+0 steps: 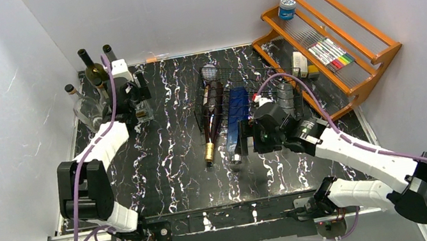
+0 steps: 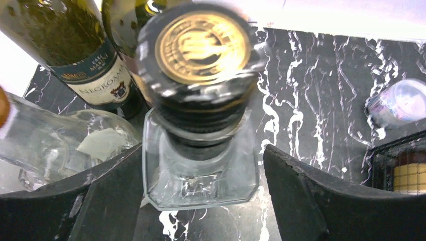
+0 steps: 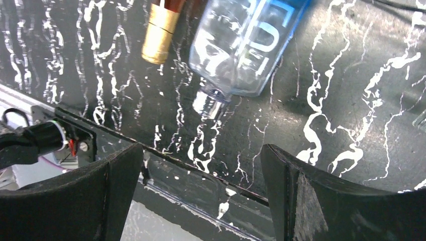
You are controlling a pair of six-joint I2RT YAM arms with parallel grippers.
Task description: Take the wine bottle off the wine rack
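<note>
The black wire wine rack (image 1: 211, 73) lies mid-table. In it lie a dark wine bottle (image 1: 212, 111) with a gold capsule, a blue bottle (image 1: 237, 116) and a clear bottle (image 1: 285, 97). My right gripper (image 1: 257, 140) hovers just right of the blue bottle's neck. In the right wrist view it (image 3: 201, 150) is open and empty, with the gold capsule (image 3: 160, 32) and the blue bottle's neck (image 3: 221, 75) beyond the fingers. My left gripper (image 1: 141, 108) is at the far left. In the left wrist view it (image 2: 203, 155) is open, its fingers either side of an upright square glass bottle (image 2: 201, 181) with a gold-topped black cap.
Green wine bottles (image 1: 96, 71) and a clear bottle (image 1: 83, 109) stand at the far left, close behind the left gripper. An orange wooden slatted shelf (image 1: 375, 56) holding markers and a jar stands at the back right. White walls enclose the table.
</note>
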